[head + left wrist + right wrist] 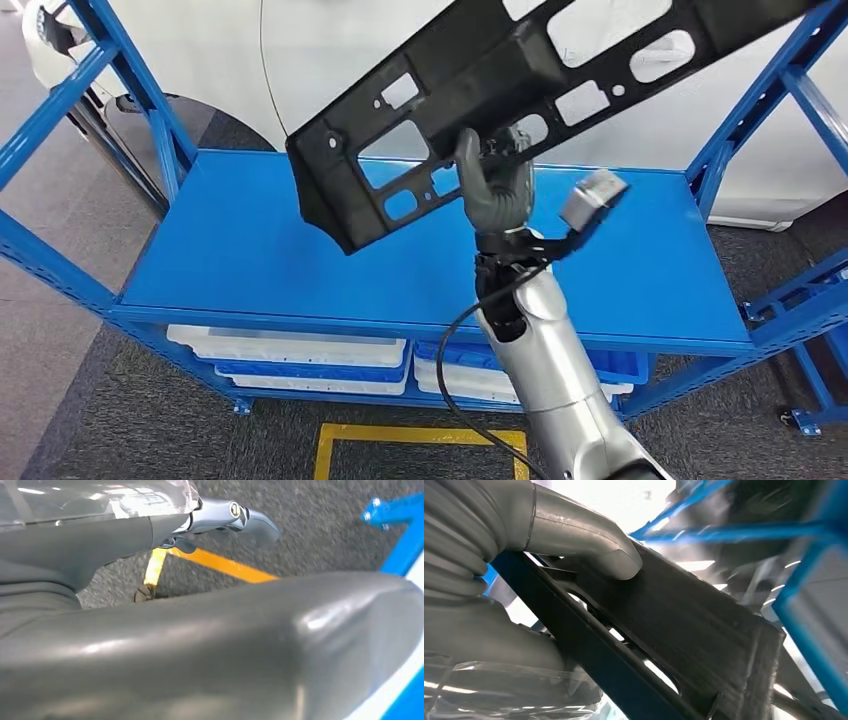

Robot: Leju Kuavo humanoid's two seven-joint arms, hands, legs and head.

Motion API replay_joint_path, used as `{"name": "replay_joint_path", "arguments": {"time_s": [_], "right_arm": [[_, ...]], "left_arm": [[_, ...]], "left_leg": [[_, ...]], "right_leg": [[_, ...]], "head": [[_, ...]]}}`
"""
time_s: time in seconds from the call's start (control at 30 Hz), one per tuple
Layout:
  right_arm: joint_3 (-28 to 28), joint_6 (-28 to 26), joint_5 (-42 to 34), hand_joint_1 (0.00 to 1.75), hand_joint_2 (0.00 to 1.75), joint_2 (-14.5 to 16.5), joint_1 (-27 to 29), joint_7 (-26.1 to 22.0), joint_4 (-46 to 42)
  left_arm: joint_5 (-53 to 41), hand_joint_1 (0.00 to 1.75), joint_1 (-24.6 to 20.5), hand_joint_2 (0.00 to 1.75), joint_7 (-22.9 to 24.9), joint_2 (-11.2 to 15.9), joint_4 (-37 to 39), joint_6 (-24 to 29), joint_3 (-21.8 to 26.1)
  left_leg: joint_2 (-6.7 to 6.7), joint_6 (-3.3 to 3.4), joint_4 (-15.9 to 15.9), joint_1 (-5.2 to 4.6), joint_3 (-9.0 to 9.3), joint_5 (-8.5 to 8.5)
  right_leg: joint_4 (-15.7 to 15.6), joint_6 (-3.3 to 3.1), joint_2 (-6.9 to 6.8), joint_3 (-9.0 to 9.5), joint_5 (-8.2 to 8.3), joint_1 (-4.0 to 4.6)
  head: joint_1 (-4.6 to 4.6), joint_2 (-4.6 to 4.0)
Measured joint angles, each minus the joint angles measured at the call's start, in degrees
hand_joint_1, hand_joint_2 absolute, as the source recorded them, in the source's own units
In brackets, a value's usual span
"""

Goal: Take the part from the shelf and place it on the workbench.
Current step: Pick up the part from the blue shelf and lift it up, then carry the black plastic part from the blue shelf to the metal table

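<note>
Tilting up toward the right, the long black part (520, 90) with cut-out windows hangs in the air above the blue shelf (250, 250), gripped near its middle by the right hand (497, 185). The left hand (210, 650) fills its wrist view up close over grey carpet (310, 525) with a yellow line (225, 566); whether its fingers are open or closed cannot be told.

We see our right hand (499, 575) gripping the black part (694, 630), thumb pressed on it; blue shelf bars (809, 625) beyond.
</note>
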Motion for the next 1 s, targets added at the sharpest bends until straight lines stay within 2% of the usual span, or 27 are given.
{"name": "replay_joint_path", "arguments": {"time_s": [0.03,0.07,0.13,0.17,0.2,0.23,0.3,0.33,0.37,0.4,0.5,0.53,0.6,0.67,0.7,0.73,0.77,0.83,0.87,0.9,1.0], "right_arm": [[-0.11,2.45,-2.11,1.75,1.75,-0.59,1.77,-0.46,-2.98],[-0.16,4.81,-3.71,1.75,1.75,-1.21,3.49,-0.88,-5.76],[-0.05,8.94,-5.72,1.75,1.75,-2.44,6.97,-1.7,-10.97],[0.16,10.52,-6.24,1.75,1.75,-3.0,8.72,-2.07,-13.19],[0.52,11.95,-6.5,1.75,1.75,-3.51,10.37,-2.56,-15.25],[1.05,13.19,-6.5,1.75,1.75,-3.96,11.87,-3.12,-17.07],[2.53,15.46,-6.14,1.75,1.75,-4.7,14.15,-4.32,-20.33],[3.41,16.32,-5.87,1.75,1.75,-5.0,14.96,-4.77,-21.68],[4.35,16.91,-5.54,1.75,1.75,-5.28,15.68,-5.17,-22.84],[5.26,17.19,-5.03,1.75,1.75,-5.53,16.36,-5.54,-23.78],[7.37,17.14,-2.68,1.75,1.75,-6.09,17.97,-6.82,-25.49],[7.94,17.16,-1.82,1.75,1.75,-6.24,18.22,-7.31,-25.8],[9.04,17.5,-0.23,1.75,1.75,-6.63,18.65,-8.33,-26.31],[9.74,18.22,0.86,1.75,1.75,-7.0,19.17,-8.95,-26.84],[9.89,18.71,1.12,1.75,1.75,-7.14,19.41,-9.08,-27.13],[9.97,19.2,1.26,1.75,1.75,-7.27,19.59,-9.15,-27.44],[10.03,19.73,1.29,1.75,1.75,-7.38,19.69,-9.22,-27.76],[10.1,20.76,1.5,1.75,1.75,-7.52,19.85,-9.36,-28.46],[10.13,21.29,1.74,1.75,1.75,-7.54,19.94,-9.41,-28.82],[10.13,21.85,2.05,1.75,1.75,-7.55,20.04,-9.44,-29.16],[10.14,22.91,2.94,1.75,1.75,-7.56,20.55,-9.49,-29.75]], "left_arm": [[0.0,0.0,0.06,0.0,-0.15,0.01,0.0,-0.26,0.36],[0.0,0.0,0.07,0.0,-0.34,0.03,0.0,-0.68,0.76],[0.0,0.0,0.11,0.0,-0.63,0.11,0.01,-1.63,1.57],[-0.01,0.0,0.17,0.0,-0.7,0.18,0.01,-1.98,1.97],[-0.02,0.0,0.24,0.0,-0.65,0.24,0.02,-2.19,2.35],[-0.03,0.0,0.3,0.0,-0.48,0.27,0.02,-2.33,2.67],[-0.03,0.0,0.39,0.0,0.22,0.31,0.02,-2.44,3.19],[-0.02,0.0,0.43,0.0,0.64,0.38,0.03,-2.39,3.38],[-0.01,0.0,0.46,0.0,1.03,0.48,0.03,-2.25,3.55],[0.0,0.0,0.53,0.0,1.39,0.6,0.04,-2.0,3.73],[0.0,0.0,0.76,0.0,2.58,0.85,0.09,-0.91,4.14],[0.0,0.0,0.83,0.0,3.04,0.9,0.11,-0.62,4.23],[-0.01,0.0,0.93,0.0,4.03,1.05,0.16,-0.21,4.33],[-0.02,0.0,1.0,0.0,4.91,1.17,0.19,0.11,4.33],[-0.03,0.0,1.05,0.0,5.31,1.2,0.2,0.32,4.32],[-0.04,0.0,1.09,0.0,5.67,1.22,0.2,0.54,4.32],[-0.04,0.0,1.1,0.0,5.99,1.25,0.2,0.76,4.31],[-0.03,0.0,0.97,0.0,6.46,1.32,0.2,1.09,4.31],[-0.02,0.0,0.87,0.0,6.62,1.36,0.2,1.25,4.31],[-0.01,0.0,0.81,0.0,6.78,1.4,0.2,1.41,4.31],[0.0,0.0,1.04,0.0,7.21,1.49,0.26,1.74,4.31]], "left_leg": [[0.04,0.36,-0.21,0.1,0.12,0.05],[0.08,0.68,-0.35,0.16,0.2,0.07],[0.05,1.07,-0.32,0.06,0.2,-0.05],[0.02,1.13,-0.27,0.03,0.23,-0.12],[-0.01,1.13,-0.21,0.02,0.27,-0.2],[-0.05,1.09,-0.09,0.02,0.33,-0.27],[-0.1,0.79,0.31,0.01,0.42,-0.52],[-0.1,0.55,0.63,-0.09,0.36,-0.68],[-0.1,0.3,0.86,-0.2,0.27,-0.8],[-0.09,0.05,0.97,-0.29,0.18,-0.84],[-0.11,-0.79,1.19,-0.22,0.03,-1.1],[-0.1,-1.08,2.2,-0.14,-0.32,-2.15],[-0.07,-1.6,7.64,0.01,-2.24,-6.35],[-0.06,-1.92,14.88,0.05,-4.48,-10.42],[-0.06,-1.96,16.61,0.05,-4.64,-11.15],[-0.06,-1.89,16.04,0.05,-3.67,-10.82],[-0.06,-1.73,13.17,0.04,-1.51,-9.62],[-0.08,-1.22,4.49,-0.1,4.18,-7.04],[-0.12,-0.95,1.33,-0.26,6.01,-6.21],[-0.15,-0.68,-0.29,-0.46,6.84,-5.83],[-0.06,0.24,-0.76,-0.71,6.14,-4.52]], "right_leg": [[1.37,0.27,0.04,-0.56,-1.01,-0.04],[4.01,0.48,0.07,-1.76,-2.59,-0.11],[11.81,0.71,0.08,-5.57,-6.07,-0.23],[14.97,0.81,0.07,-7.24,-6.96,-0.3],[16.17,0.89,0.06,-8.02,-6.72,-0.37],[15.0,0.91,0.06,-7.66,-5.41,-0.47],[7.57,0.79,0.04,-4.35,-1.44,-0.66],[4.09,0.66,0.06,-2.79,-0.02,-0.64],[1.8,0.5,0.1,-1.79,0.77,-0.62],[0.95,0.31,0.15,-1.47,0.91,-0.52],[0.71,-0.62,0.13,-1.6,1.38,-0.46],[0.54,-1.02,0.05,-1.7,1.64,-0.55],[0.34,-1.67,-0.09,-2.08,2.17,-0.63],[0.36,-1.89,-0.14,-2.73,2.7,-0.51],[0.38,-1.89,-0.14,-3.11,3.02,-0.44],[0.39,-1.85,-0.13,-3.47,3.36,-0.38],[0.39,-1.76,-0.1,-3.82,3.71,-0.33],[0.42,-1.39,-0.06,-4.28,4.44,-0.24],[0.41,-1.1,-0.06,-4.4,4.79,-0.2],[0.37,-0.74,-0.08,-4.47,5.15,-0.21],[0.06,0.38,0.01,-4.7,6.12,-0.37]], "head": [[0.01,0.0],[0.01,0.0],[0.01,0.0],[0.01,0.0],[0.01,0.0],[0.01,0.0],[0.01,-0.01],[0.0,-0.01],[0.0,-0.01],[0.0,-0.01],[0.0,0.0],[0.0,0.0],[-0.01,-0.01],[-0.01,-0.01],[-0.01,0.0],[-0.01,0.0],[-0.01,0.0],[-0.02,0.0],[-0.01,-0.01],[-0.01,-0.01],[0.0,-0.02]]}}
